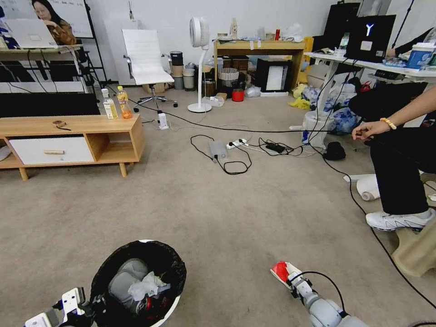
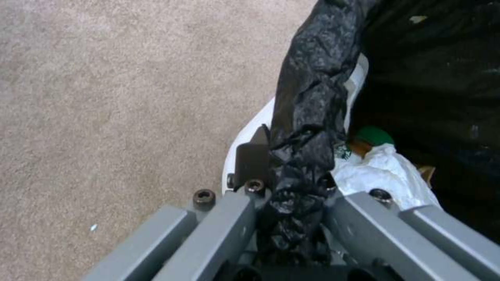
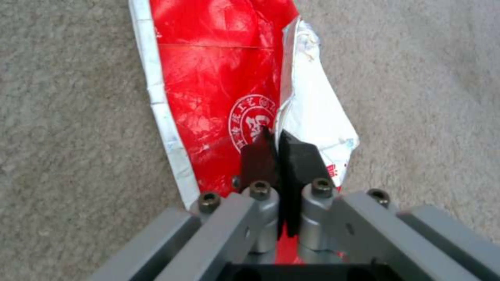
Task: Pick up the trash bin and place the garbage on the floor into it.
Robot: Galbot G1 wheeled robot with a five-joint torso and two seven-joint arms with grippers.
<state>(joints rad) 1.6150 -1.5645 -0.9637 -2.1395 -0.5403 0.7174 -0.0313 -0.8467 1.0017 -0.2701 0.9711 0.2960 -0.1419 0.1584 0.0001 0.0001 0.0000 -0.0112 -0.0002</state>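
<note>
The trash bin (image 1: pixel 169 309), white with a crinkled black bag, is at the lower left of the head view. Inside it lie white tissues (image 1: pixel 147 286), a grey crumpled piece and a red can (image 1: pixel 152 303). My left gripper (image 1: pixel 88 308) is shut on the bin's left rim, pinching bag and white wall (image 2: pixel 250 130) together between its fingers (image 2: pixel 252 158). A green cap (image 2: pixel 374 135) and tissue (image 2: pixel 383 175) show inside. My right gripper (image 1: pixel 290 278) is shut on the garbage, a flat red packet (image 3: pixel 208 78) with a white logo, low over the carpet to the right of the bin.
A wooden TV stand (image 1: pixel 72 125) with two upright drink bottles (image 1: pixel 116 103) stands at the left. Cables and a power strip (image 1: pixel 236 144) lie mid-floor. A seated person's leg and white shoe (image 1: pixel 399 220) are at the right, with a black cable (image 1: pixel 390 259) trailing past.
</note>
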